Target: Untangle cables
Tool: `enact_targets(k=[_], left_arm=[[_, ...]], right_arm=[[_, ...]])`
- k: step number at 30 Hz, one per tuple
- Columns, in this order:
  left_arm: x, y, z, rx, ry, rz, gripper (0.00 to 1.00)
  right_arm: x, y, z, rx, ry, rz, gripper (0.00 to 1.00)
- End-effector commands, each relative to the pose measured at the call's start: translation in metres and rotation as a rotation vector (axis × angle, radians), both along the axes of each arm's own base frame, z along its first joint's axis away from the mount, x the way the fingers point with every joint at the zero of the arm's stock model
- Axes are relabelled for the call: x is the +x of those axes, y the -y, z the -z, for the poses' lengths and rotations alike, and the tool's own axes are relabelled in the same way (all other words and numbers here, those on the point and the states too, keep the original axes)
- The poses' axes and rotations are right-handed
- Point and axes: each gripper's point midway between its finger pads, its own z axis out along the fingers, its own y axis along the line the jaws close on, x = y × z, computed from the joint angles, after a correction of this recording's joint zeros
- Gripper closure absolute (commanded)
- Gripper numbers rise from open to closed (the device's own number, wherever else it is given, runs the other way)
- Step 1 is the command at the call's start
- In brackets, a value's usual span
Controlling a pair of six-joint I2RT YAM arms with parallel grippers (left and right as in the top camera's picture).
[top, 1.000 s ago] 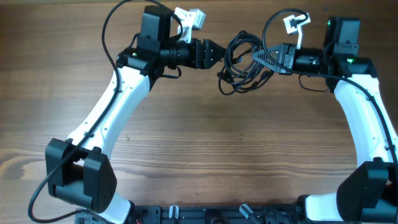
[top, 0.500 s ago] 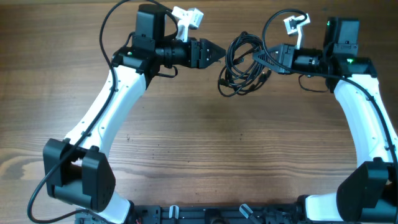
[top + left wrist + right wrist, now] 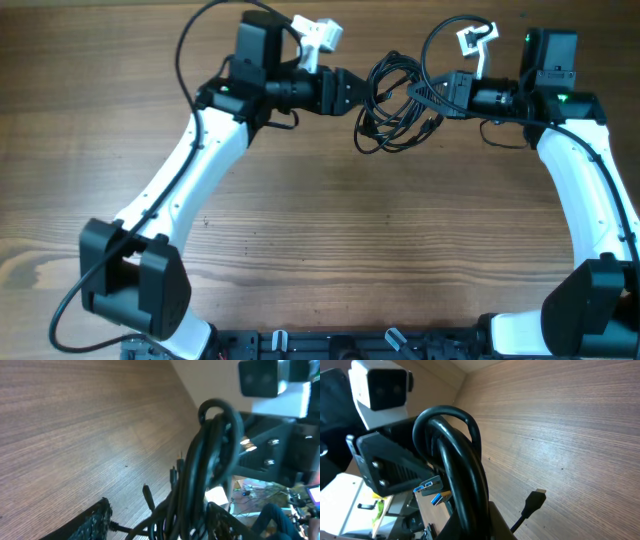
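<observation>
The cables (image 3: pixel 392 108) are a clump of thin black loops hanging above the far middle of the table. My right gripper (image 3: pixel 414 92) is shut on the clump's right side. In the right wrist view (image 3: pixel 476 525) its fingers pinch a thick bundle of cords (image 3: pixel 465 465), with blue USB plugs (image 3: pixel 432 492) and a small black plug (image 3: pixel 535 497) dangling. My left gripper (image 3: pixel 360 92) is at the clump's left side. In the left wrist view its fingers (image 3: pixel 160 527) stand apart with several cords (image 3: pixel 205 460) between them.
The wooden table (image 3: pixel 330 230) lies under both arms. The thicker black arm wires (image 3: pixel 185 50) loop above each wrist. The white wrist cameras (image 3: pixel 318 32) stick out near the clump. The table reaches well beyond the grippers.
My left arm has moved right, up to the clump, and its fingers are closing around some cords. My right gripper and the clump have hardly moved.
</observation>
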Motion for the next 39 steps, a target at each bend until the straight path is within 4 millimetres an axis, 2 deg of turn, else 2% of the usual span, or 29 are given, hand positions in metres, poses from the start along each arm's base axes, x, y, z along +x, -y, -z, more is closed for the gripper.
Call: enact_targets(k=[1,7,10,15,17,20,24,29,31,34,35,37,39], left_arm=[[0.003,0.007,0.02,0.042,-0.006,-0.001,0.4],[0.002,0.018,0.034,0.051,-0.019,0.018,0.47],[0.008,0.02,0.032,0.043,0.007,0.01,0.52],[0.02,0.024,0.014,-0.018,0.056,-0.021,0.68],[0.023,0.026,0.01,-0.031,0.063,-0.028,0.82],[0.023,0.025,0.011,-0.028,0.061,-0.031,0.95],[0.025,0.022,0.017,-0.002,0.043,-0.061,0.96],[0.049,0.002,0.03,0.037,-0.074,-0.302,0.96],[0.058,-0.007,0.034,0.036,-0.138,-0.415,0.96],[0.068,-0.03,0.051,0.045,-0.29,-0.653,0.96],[0.07,-0.038,0.057,0.037,-0.354,-0.742,0.96],[0.069,-0.045,0.063,0.009,-0.449,-0.837,0.96],[0.068,-0.045,0.064,-0.07,-0.577,-0.921,0.96]], right_arm=[[0.0,-0.002,-0.014,0.014,0.02,-0.004,0.96],[-0.001,-0.002,-0.013,0.015,0.015,-0.004,0.96],[-0.002,-0.002,-0.012,0.015,0.005,-0.004,0.96],[-0.003,-0.002,-0.011,0.015,-0.008,-0.003,0.96],[-0.004,-0.002,-0.01,0.015,-0.016,-0.004,0.96],[-0.004,-0.001,-0.009,0.011,-0.017,0.0,0.96],[-0.001,0.003,-0.002,-0.025,-0.03,0.032,0.88],[0.007,0.015,0.013,-0.114,-0.063,0.115,0.59],[0.014,0.031,0.03,-0.19,-0.147,0.236,0.51],[0.019,0.054,0.05,-0.28,-0.259,0.403,0.48],[0.019,0.054,0.05,-0.28,-0.26,0.401,0.48],[0.016,0.047,0.046,-0.257,-0.241,0.353,0.48],[0.008,0.028,0.035,-0.21,-0.163,0.219,0.48]])
